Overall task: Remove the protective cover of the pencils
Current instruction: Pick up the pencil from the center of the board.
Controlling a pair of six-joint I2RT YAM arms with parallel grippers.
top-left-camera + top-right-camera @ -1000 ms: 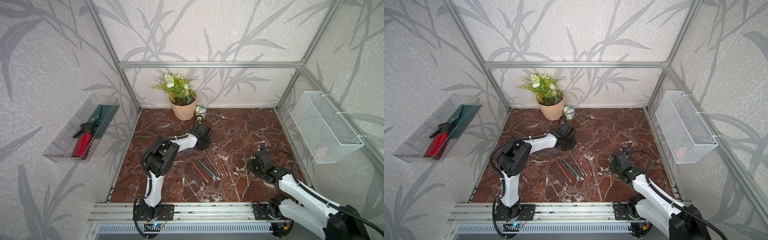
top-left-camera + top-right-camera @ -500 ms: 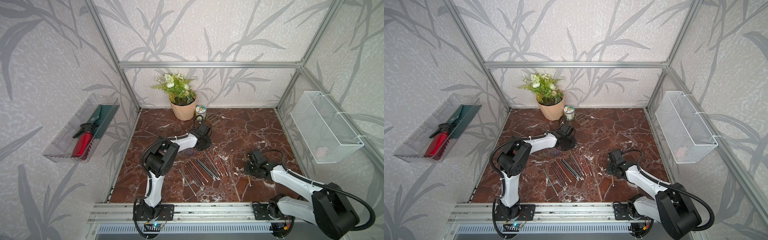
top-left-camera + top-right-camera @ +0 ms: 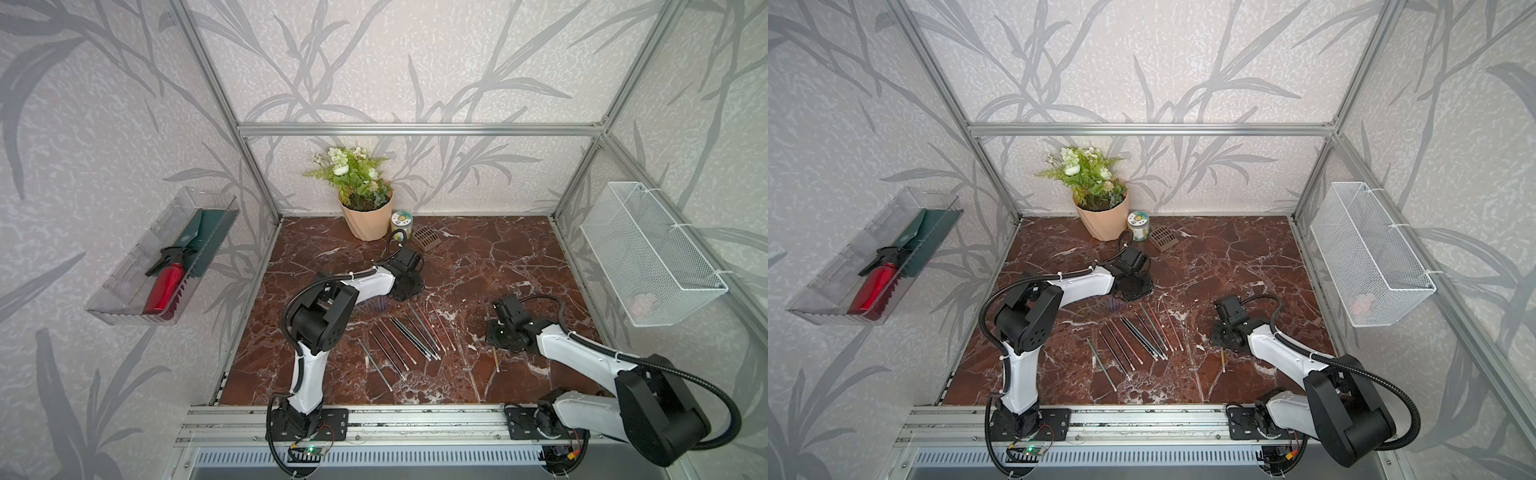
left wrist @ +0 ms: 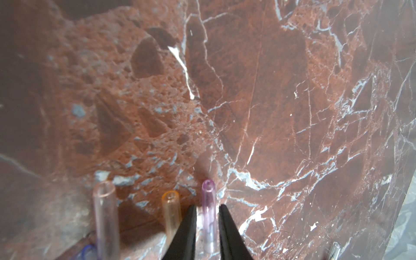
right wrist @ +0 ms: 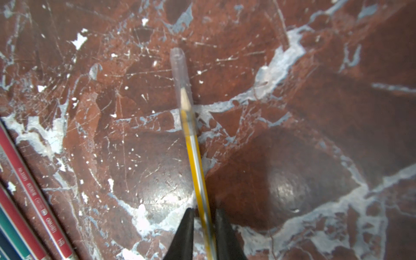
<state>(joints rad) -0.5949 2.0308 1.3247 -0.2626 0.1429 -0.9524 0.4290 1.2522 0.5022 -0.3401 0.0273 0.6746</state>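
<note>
Right wrist view: the right gripper (image 5: 203,211) is low over the marble tabletop (image 5: 315,112), jaws narrowed either side of a yellow pencil (image 5: 193,153), and the blur hides whether they pinch it. A clear cap (image 5: 180,72) covers that pencil's tip. In both top views it lies well in front of the flower pot (image 3: 368,220), off to the pot's right. Closer to the pot, the row of pencils (image 3: 409,336) lies fanned side by side. Nearer the pot again, the left gripper (image 4: 207,208) has its jaws slightly parted around a purple cap (image 4: 208,198), a sliver of marble showing beside it. An orange cap (image 4: 171,207) and a pink cap (image 4: 104,207) lie alongside. Just right of the pot: a small jar (image 3: 401,221) and a brown grate (image 3: 426,238).
</note>
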